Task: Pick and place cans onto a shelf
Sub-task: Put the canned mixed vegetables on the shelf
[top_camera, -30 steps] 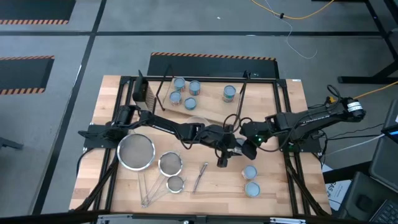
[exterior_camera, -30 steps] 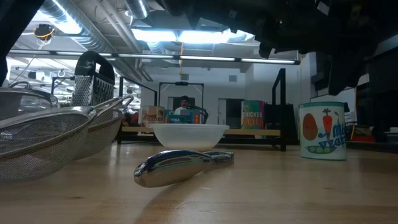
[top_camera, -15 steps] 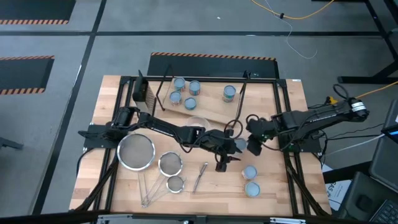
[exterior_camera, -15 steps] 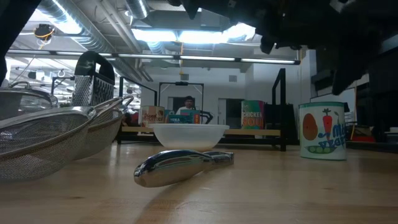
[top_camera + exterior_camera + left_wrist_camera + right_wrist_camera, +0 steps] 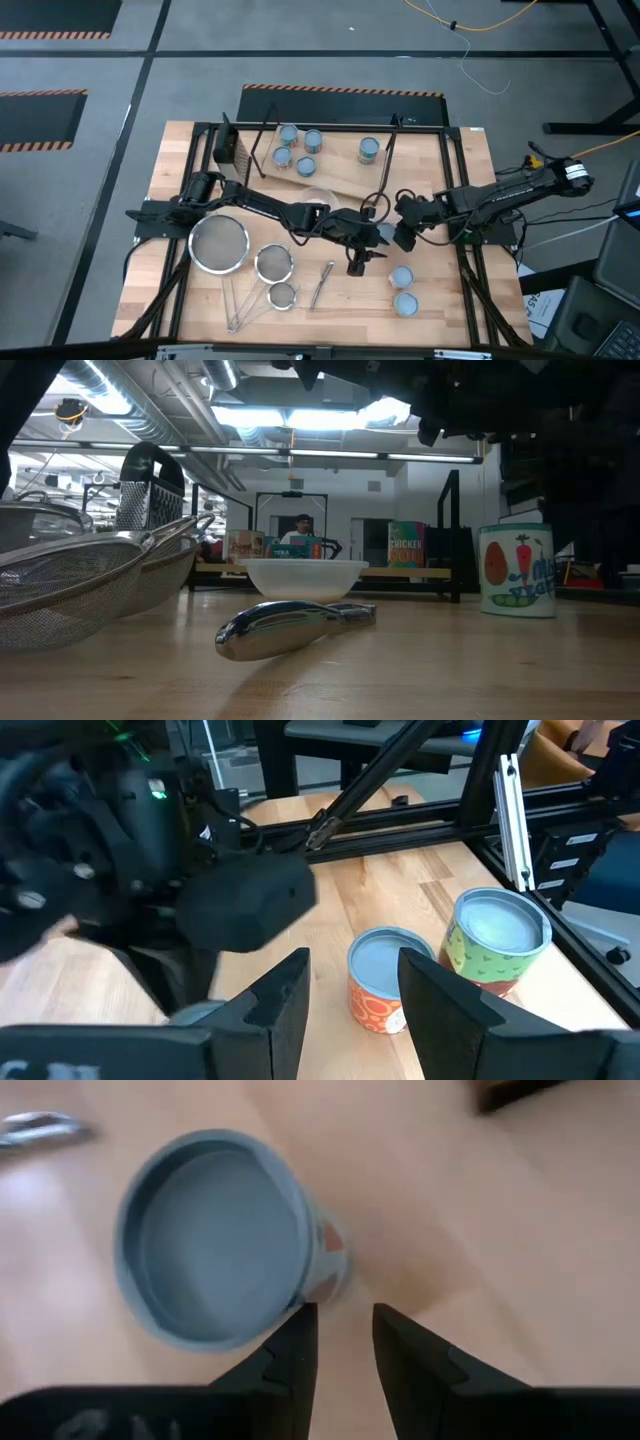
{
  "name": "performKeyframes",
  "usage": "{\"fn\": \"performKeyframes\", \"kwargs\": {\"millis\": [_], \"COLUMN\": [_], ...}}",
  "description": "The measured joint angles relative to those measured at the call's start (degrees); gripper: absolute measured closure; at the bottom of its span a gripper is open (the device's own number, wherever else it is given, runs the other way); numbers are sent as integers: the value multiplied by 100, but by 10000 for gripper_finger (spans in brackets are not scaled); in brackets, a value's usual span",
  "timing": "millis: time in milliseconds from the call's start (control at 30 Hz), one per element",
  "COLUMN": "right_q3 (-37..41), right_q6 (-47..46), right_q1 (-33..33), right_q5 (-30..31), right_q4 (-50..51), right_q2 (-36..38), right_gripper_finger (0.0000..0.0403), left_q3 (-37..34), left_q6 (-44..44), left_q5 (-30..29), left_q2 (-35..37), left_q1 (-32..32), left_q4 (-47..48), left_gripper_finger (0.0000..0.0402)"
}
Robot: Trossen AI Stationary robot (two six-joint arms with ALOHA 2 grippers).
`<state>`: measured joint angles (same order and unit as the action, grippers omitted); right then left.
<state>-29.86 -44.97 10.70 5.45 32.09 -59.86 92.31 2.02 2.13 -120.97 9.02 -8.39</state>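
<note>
Pale-blue-topped can [image 5: 215, 1240] judged rigid, light, slick-sided, best gripped across its sides; right gripper [image 5: 345, 1342] fingers narrowly parted, empty; left gripper [image 5: 352, 982] fingers partly open.

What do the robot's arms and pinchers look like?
Both arms are dark, thin and jointed, with black cables along them. The left gripper has two flat black fingers; so does the right gripper. A small green light glows on one arm, and the right arm has a white band.
</note>
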Motion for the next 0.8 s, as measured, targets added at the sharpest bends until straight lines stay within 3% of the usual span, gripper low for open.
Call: {"fn": "performKeyframes", "kwargs": {"millis": [367,533,800], "right_q3": [279,279,281], "right_q6": [6,19,54], "right_q1": [6,4,4], "right_q5": [-1144,-1161,-1158], "right_q4": [-1672,-1621,-1593], "right_q2": [-4,-4,-4], "right_gripper_finger": [300,300,300], "left_q3": [0,0,-2], "left_q6": [-3,-43,-39], "left_q5": [-13,-84,-743], "left_q2": [4,4,4], "left_q1": [0,3,80], "left_q4": [262,697,1342], "left_gripper_finger": [255,255,255]}}
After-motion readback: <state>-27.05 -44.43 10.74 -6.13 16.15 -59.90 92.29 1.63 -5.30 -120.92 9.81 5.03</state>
